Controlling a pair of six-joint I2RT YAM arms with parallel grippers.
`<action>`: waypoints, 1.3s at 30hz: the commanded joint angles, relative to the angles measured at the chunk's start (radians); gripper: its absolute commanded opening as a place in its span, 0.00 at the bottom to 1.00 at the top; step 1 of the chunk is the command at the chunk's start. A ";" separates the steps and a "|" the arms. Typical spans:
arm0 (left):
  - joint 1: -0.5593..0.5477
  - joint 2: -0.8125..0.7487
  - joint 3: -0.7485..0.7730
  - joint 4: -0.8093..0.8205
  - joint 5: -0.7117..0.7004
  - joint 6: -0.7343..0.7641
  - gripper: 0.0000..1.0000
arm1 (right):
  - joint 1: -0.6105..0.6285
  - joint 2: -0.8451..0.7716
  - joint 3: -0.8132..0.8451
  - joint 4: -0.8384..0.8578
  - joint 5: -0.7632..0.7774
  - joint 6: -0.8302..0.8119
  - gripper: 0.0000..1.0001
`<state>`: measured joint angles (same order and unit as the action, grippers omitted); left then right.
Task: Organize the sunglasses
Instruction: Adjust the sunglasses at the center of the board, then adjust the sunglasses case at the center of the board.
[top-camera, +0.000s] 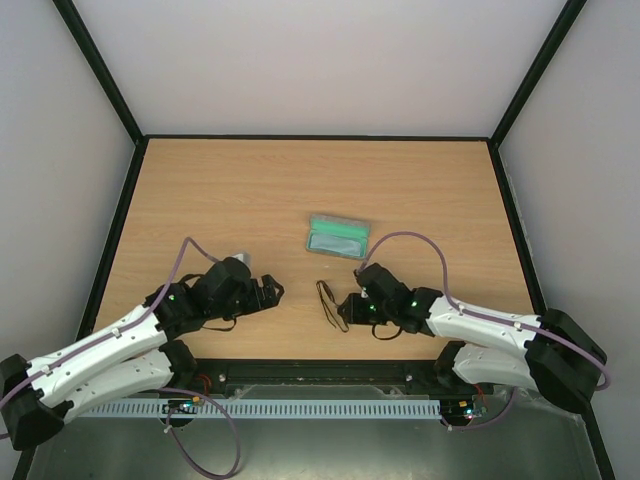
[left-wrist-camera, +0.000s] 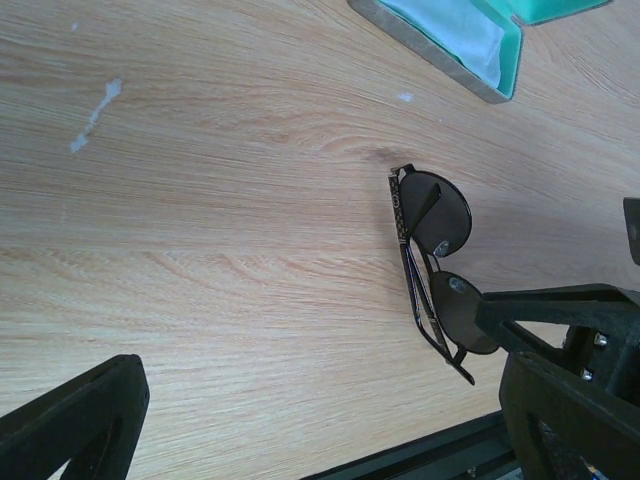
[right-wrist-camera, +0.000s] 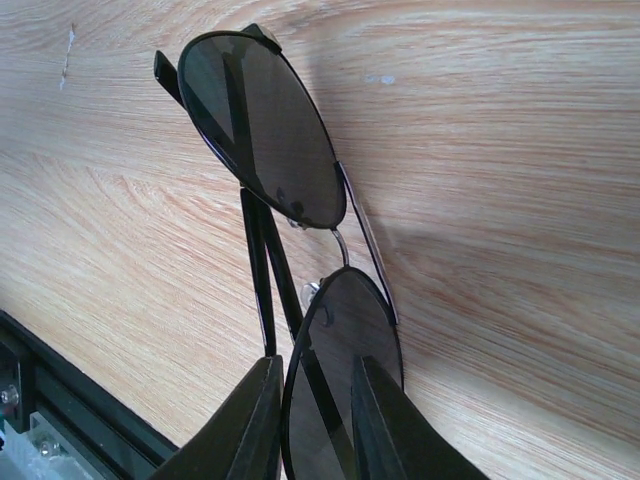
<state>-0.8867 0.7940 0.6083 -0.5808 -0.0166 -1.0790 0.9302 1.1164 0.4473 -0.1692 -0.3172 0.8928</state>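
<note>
**Mia:** Where are the sunglasses (top-camera: 330, 303) now?

**Ben:** Low in the middle of the top view, on the wooden table (top-camera: 250, 190), between the 2 arms. Their thin arms are folded in behind the dark lenses.

**Mia:** Is a robot hand holding them?

**Ben:** Yes. The right gripper (right-wrist-camera: 320, 410) has its 2 fingers close together, with 1 lens pinched between them. The other lens sticks out past the fingers. I cannot tell if the glasses touch the wood or hang just above it.

**Mia:** And the other hand?

**Ben:** The left gripper (top-camera: 275, 290) is spread wide and holds nothing. It sits just to the left of the glasses and points at them.

**Mia:** So what step is this?

**Ben:** I think it is the pick-up. The glasses are caught, but they are not put away yet. The grey case (left-wrist-camera: 514, 60) lies open, up and a bit to the right of them in the top view, near but apart. A pale cloth (left-wrist-camera: 450, 30) lies on its green inside.

**Mia:** What comes next?

**Ben:** My guess is that the right arm must carry the glasses over the case, turn them flat so they fit, lower them gently, and only then let go. The grip is on just 1 lens, so going slow would help.
</note>
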 joint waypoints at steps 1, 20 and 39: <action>0.005 0.015 0.034 0.016 0.012 0.019 0.99 | -0.037 -0.014 -0.020 -0.006 -0.051 -0.035 0.19; 0.006 0.051 0.041 0.033 0.012 0.027 0.99 | -0.200 -0.058 -0.047 -0.120 -0.045 -0.120 0.30; 0.111 0.626 0.119 0.507 0.082 0.087 0.42 | -0.213 -0.107 0.171 -0.284 0.252 -0.129 0.39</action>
<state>-0.7883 1.2736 0.6525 -0.2180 0.0532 -1.0122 0.7319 0.9894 0.5663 -0.4141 -0.1486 0.7876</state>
